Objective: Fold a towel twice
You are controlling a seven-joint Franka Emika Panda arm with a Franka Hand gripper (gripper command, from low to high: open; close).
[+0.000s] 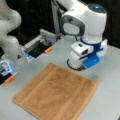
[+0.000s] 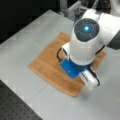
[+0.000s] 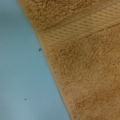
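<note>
Currently towel [image 1: 56,96] flat on table [image 2: 30,35], unfolded; first fold pending. Gripper [image 1: 83,65] hovers over towel's 2 o'clock edge; opening unclear, holding nothing. Edge grasp needed.

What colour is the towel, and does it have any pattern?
Orange-brown terry towel with a flatter woven border band, clearest in the wrist view.

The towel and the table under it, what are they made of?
The towel looks like soft, fuzzy terry cloth: loopy tan pile with a flatter woven band across it. The table looks smooth, matte grey, maybe painted metal or laminate; I cannot tell which. The tool is not visible.
</note>
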